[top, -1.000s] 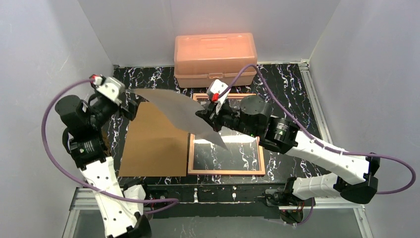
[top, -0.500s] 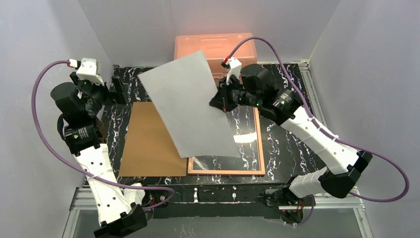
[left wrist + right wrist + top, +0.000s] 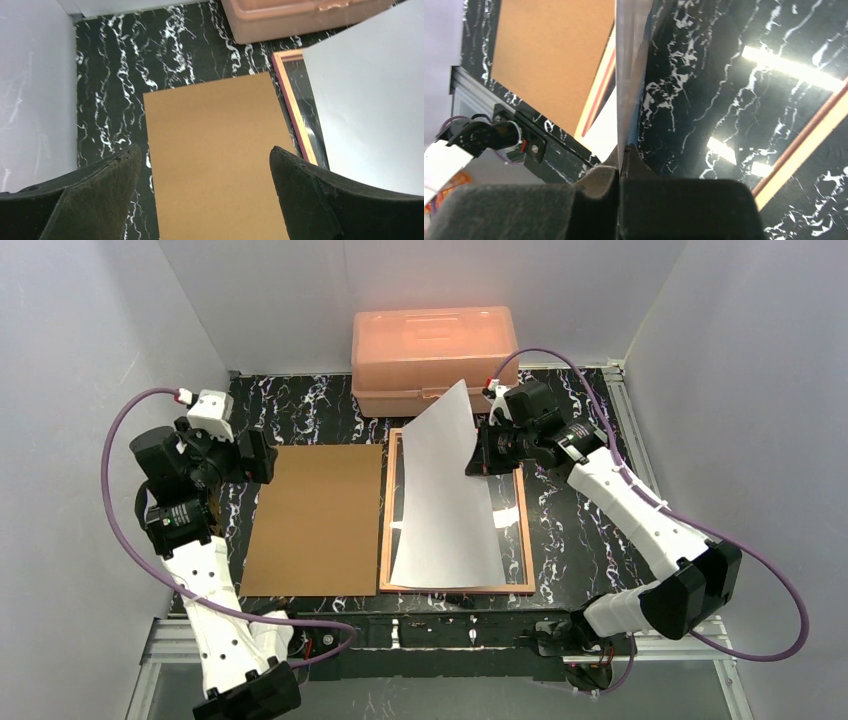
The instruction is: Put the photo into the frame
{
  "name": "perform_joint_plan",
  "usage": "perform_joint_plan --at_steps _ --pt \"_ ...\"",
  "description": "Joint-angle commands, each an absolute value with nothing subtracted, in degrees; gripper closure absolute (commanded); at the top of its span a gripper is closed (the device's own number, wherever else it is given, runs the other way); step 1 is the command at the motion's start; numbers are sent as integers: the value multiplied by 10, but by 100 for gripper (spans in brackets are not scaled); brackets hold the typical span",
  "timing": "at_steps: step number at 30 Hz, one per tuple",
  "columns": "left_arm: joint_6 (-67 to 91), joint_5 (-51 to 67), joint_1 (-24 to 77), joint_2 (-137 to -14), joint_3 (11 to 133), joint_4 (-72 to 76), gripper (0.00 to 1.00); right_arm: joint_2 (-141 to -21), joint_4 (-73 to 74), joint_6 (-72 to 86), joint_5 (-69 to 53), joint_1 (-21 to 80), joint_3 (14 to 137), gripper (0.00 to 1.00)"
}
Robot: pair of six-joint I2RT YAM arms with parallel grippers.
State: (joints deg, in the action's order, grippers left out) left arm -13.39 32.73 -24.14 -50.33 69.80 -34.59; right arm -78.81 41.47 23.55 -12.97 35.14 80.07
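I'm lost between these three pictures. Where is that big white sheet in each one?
Top view: the photo, centre, white side up, leaning over the frame.
Left wrist view: the photo fills the right side, pale grey.
Right wrist view: the photo is edge-on, top centre, pinched in the right gripper.
Shared landmark: the brown board, left of it everywhere.

- Right gripper (image 3: 621, 150), fingers pressed together, pinches the photo (image 3: 629, 75) by its edge.
- The sheet appears edge-on, a thin pale strip rising to the top of the view, with what may be a blue tint on its right face.
- Frame (image 3: 809, 142) border slants across the lower right; bright lights glare on the dark marbled surface beside it.
- Brown backing board (image 3: 549, 55) lies flat at upper left on the black marbled table (image 3: 476, 30).
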Motion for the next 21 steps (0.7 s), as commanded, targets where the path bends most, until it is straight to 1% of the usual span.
perform_joint_plan --at_steps 1,6,21 --pt "-174 369 -240 -509 691 -406 2 -792 426 209 -106 334 791 99" --pt "-195 372 -240 -528 691 -445 1 -808 420 201 -107 311 780 99" --pt "-222 379 -240 -513 659 -446 2 -854 380 181 -133 279 763 99"
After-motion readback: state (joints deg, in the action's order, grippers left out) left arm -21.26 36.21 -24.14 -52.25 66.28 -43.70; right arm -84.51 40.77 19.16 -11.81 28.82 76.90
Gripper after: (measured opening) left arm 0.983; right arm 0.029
